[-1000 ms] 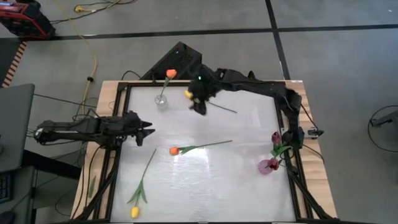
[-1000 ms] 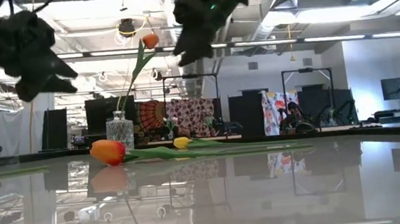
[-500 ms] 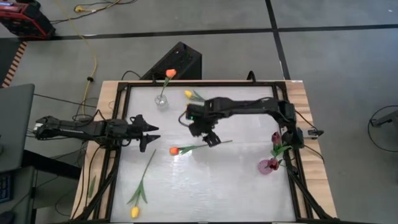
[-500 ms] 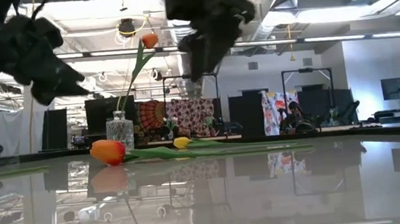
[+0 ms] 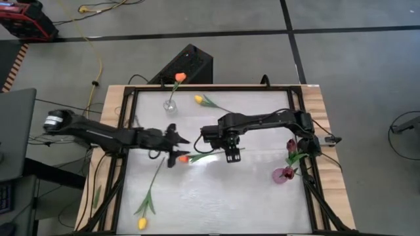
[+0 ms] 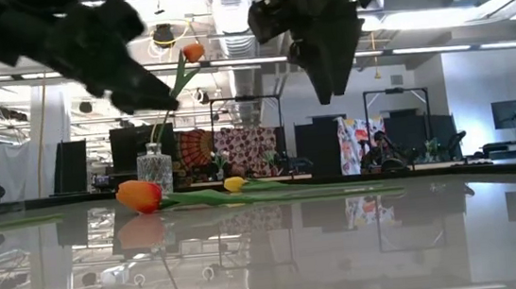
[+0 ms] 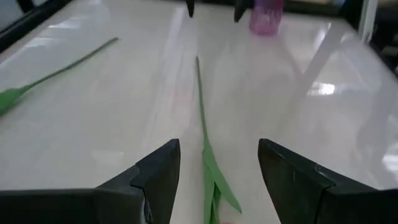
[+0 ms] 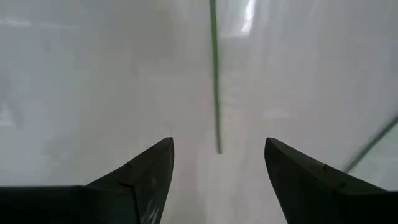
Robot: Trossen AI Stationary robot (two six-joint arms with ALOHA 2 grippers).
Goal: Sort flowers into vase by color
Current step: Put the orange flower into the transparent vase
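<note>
High view shows the white table (image 5: 216, 196) framed by dark rails, with both dark arms reaching toward its middle. The right arm (image 5: 269, 120) stretches in from the table's right edge, and the right gripper (image 5: 231, 155) hangs over the stem end of the orange tulip (image 5: 183, 158); in the right wrist view its two fingers (image 8: 140, 180) stand wide apart with the thin green stem running between them on the table below, apart from both. The left arm (image 5: 98, 133) comes in from the left edge, and the left gripper (image 5: 178, 149) sits just above the head end of that same orange tulip; the left wrist view shows its fingers (image 7: 152, 174) spread wide on either side of the stem and leaf, holding nothing. In the low view both grippers hang clear above the tabletop. A clear glass vase (image 5: 170, 106) stands near the far-left corner with an orange flower (image 5: 180, 77) already standing in it. A pink vase (image 5: 283, 174) stands near the right edge, holding a dark red tulip (image 5: 291, 144). One yellow tulip (image 5: 199, 99) lies on the table just right of the clear vase, its stem pointing toward the right arm. Another yellow tulip (image 5: 142, 223) lies near the front-left corner, its long stem slanting up toward the left gripper.
</note>
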